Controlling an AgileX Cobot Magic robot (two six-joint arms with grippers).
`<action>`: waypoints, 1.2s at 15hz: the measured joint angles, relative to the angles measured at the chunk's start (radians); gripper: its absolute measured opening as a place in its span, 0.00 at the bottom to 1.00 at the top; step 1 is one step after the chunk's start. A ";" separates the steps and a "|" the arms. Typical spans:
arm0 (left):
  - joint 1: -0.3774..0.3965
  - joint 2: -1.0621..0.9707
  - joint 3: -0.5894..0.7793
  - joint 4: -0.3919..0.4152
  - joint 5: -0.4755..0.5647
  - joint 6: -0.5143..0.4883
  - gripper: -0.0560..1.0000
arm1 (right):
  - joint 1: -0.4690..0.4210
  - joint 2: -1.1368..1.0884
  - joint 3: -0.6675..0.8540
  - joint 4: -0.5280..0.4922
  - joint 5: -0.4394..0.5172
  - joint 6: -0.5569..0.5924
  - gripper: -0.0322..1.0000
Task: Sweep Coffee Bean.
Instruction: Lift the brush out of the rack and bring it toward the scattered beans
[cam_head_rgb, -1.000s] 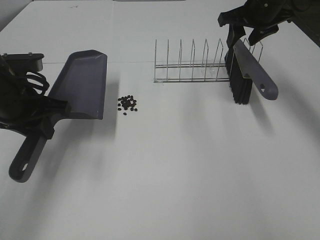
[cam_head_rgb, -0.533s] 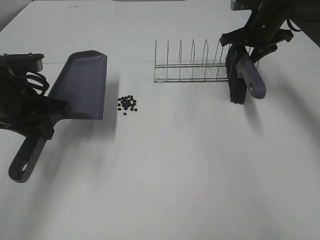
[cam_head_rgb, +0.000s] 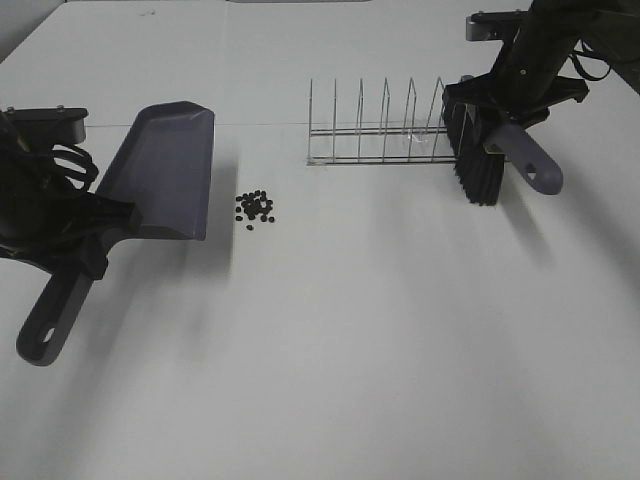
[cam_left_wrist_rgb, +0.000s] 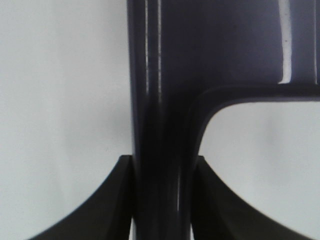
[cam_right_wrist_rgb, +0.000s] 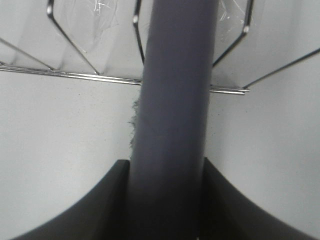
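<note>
At far left, the left claw pinches the handle of a grey-purple dustpan, which has not moved in the last second. Just beside its open edge the coffee beans lie clustered on the white worktop, undisturbed. Further right stands a wire rack. At the rack's right end, the right claw pinches a brush, which has swung and re-tilted, bristles down. Sweeping likely has not begun, as the brush is well apart from the beans. No writing is readable.
</note>
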 joint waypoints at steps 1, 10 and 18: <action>0.000 0.000 0.000 0.000 0.000 0.001 0.30 | 0.000 -0.004 0.000 -0.006 0.000 0.004 0.39; 0.000 0.000 0.000 0.000 0.000 0.003 0.30 | 0.001 -0.228 0.000 -0.011 0.054 0.026 0.39; 0.000 0.012 0.000 0.000 0.022 0.003 0.30 | 0.111 -0.389 0.000 0.025 0.282 -0.030 0.39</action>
